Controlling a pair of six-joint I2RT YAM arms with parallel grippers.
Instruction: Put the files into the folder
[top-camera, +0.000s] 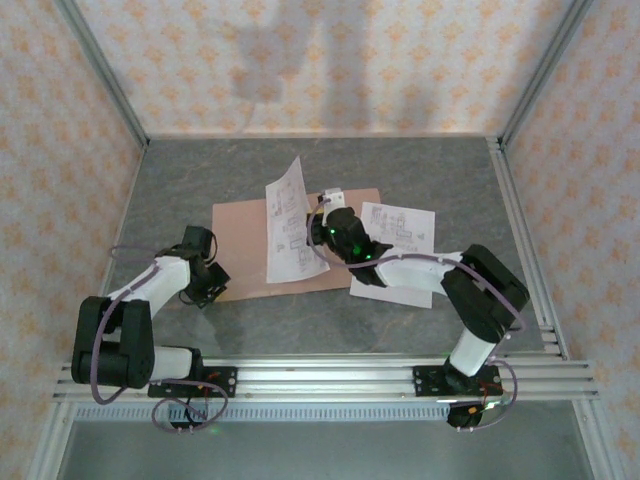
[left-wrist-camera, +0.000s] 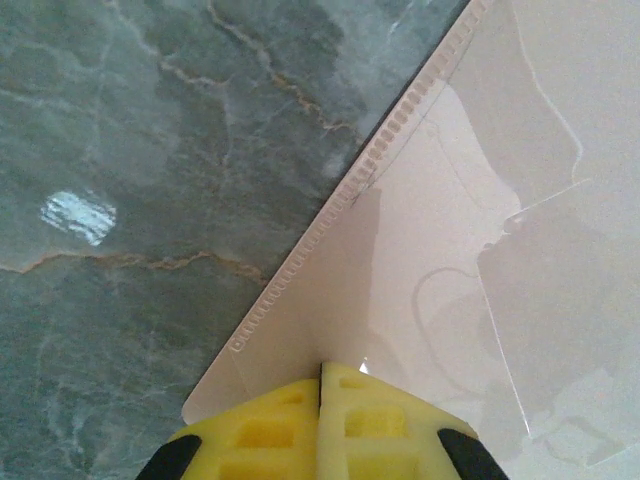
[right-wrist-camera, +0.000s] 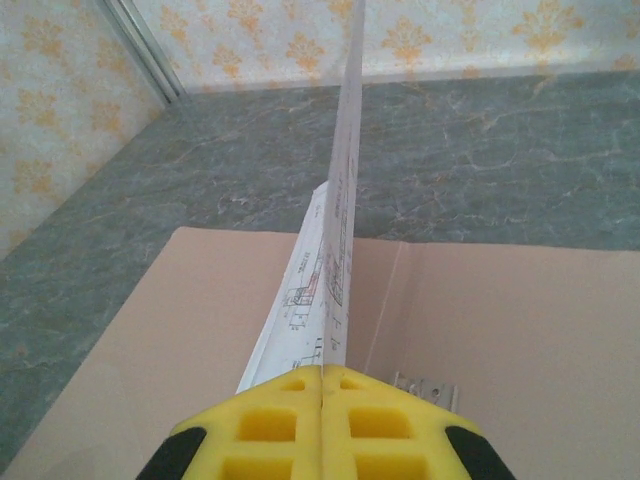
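The folder (top-camera: 245, 262) is laid open and flat on the worktop (top-camera: 300, 170), its long axis running left to right and its centre fold running near to far; one sheet (top-camera: 288, 222) of the files is pinched by its right edge in the right gripper (right-wrist-camera: 322, 382), whose yellow fingers are closed tight on it; the sheet is held aslant, its right side lifted, and is seen almost edge-on from the right wrist, its length running away from the gripper, directly above the folder and just left of the fold; the coming move is judged to turn on this, since the sheet need only be tipped flat onto the card below. The left gripper (left-wrist-camera: 320, 405) is closed on nothing, its tips set over the folder's near left corner; contact cannot be told. Further files (top-camera: 402, 228) are left on the worktop just right of the folder, nearer the right arm. Fine print, tables and drawings are seen on the sheets, but nothing can be read; no brand or label is made out.
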